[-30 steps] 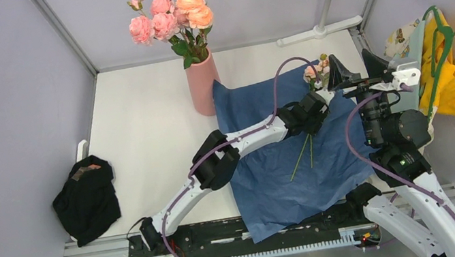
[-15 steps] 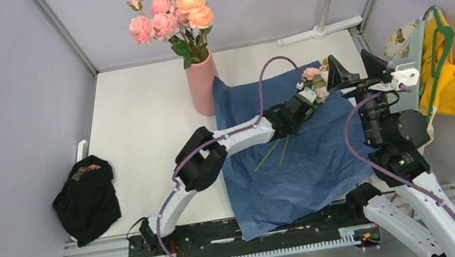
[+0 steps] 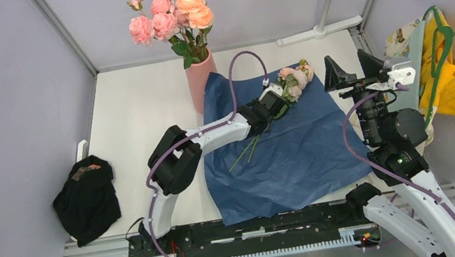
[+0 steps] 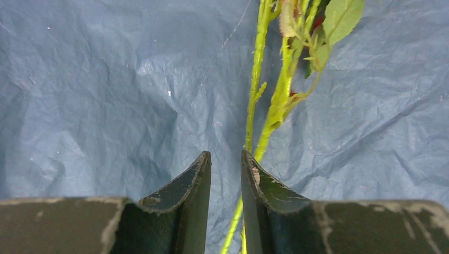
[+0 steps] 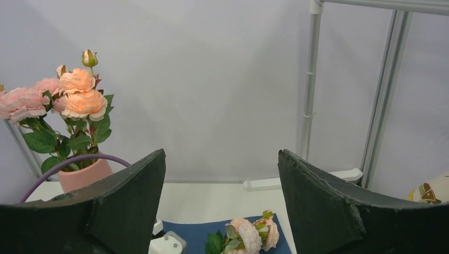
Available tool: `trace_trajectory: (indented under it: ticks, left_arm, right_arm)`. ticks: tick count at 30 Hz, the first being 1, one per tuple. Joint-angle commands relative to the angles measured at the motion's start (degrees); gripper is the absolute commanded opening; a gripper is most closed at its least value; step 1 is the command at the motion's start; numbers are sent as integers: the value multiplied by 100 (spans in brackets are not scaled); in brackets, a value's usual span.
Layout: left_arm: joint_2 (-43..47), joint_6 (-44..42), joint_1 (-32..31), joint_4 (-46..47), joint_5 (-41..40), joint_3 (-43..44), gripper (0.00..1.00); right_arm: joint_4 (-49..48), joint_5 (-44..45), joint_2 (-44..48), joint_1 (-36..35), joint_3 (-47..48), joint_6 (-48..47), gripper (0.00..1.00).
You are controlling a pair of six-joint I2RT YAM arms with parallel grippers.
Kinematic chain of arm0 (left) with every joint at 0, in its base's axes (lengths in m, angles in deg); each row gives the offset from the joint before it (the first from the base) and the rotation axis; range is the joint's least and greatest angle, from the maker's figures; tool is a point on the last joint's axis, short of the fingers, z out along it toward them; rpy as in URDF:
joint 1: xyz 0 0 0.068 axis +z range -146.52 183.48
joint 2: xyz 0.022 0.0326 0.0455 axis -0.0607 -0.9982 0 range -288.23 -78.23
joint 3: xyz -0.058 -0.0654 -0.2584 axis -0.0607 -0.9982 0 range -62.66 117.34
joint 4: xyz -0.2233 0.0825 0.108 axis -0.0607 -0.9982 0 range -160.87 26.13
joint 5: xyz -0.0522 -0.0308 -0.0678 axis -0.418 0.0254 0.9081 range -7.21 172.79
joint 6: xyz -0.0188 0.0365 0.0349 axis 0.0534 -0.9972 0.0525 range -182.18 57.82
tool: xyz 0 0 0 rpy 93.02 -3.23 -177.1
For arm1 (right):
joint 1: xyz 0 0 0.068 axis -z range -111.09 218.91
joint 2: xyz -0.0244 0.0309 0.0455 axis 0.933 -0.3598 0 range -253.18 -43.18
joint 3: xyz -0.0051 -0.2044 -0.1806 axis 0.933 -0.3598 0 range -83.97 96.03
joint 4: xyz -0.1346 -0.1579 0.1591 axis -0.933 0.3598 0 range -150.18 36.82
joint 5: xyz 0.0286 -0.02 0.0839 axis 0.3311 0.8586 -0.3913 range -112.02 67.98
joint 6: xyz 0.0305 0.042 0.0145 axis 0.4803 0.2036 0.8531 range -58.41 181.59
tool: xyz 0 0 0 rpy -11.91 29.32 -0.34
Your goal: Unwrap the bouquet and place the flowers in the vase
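The blue paper (image 3: 298,158) lies spread on the table (image 3: 133,116). Above it, the left gripper (image 4: 226,154) is just over two green stems of the flowers (image 3: 293,80), its jaws nearly together. To the right of the blooms, the right gripper (image 3: 352,69) hovers with its jaws wide apart and empty. The vase (image 3: 200,81) stands upright at the paper's far left corner and holds roses (image 3: 171,16).

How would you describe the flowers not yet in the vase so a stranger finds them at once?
Find the large blue paper sheet on the table. At its far edge, the left hand hovers over the stems of a bunch of pale pink roses. Unlike the roses standing upright in the salmon-pink vase, these lie slanted over the paper.
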Motion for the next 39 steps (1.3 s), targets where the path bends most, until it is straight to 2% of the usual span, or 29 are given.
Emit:
trace_trajectory:
  ticks: [1, 12, 16, 24, 31, 34, 39]
  left_arm:
    - [-86, 236, -21, -17, -149, 265, 35]
    - [-140, 96, -68, -500, 530, 1313, 41]
    - [-506, -64, -66, -602, 541, 1656, 41]
    - [-1243, -218, -56, -598, 589, 2028, 41]
    - [-1402, -296, -19, -528, 532, 1988, 43]
    - [-1412, -266, -16, -521, 589, 1951, 39]
    - [-1349, -172, -15, -469, 740, 1892, 23]
  right_arm:
    - [-190, -69, 51, 1, 12, 30, 83]
    - [-191, -50, 78, -4, 3, 27, 84]
    - [-214, -100, 67, 2, 20, 55, 83]
    - [-190, -49, 165, -4, 8, 20, 83]
    - [-187, -30, 200, -3, -24, 9, 84]
    - [-193, -31, 209, -3, -32, 25, 83]
    - [-194, -51, 205, -3, -42, 61, 84]
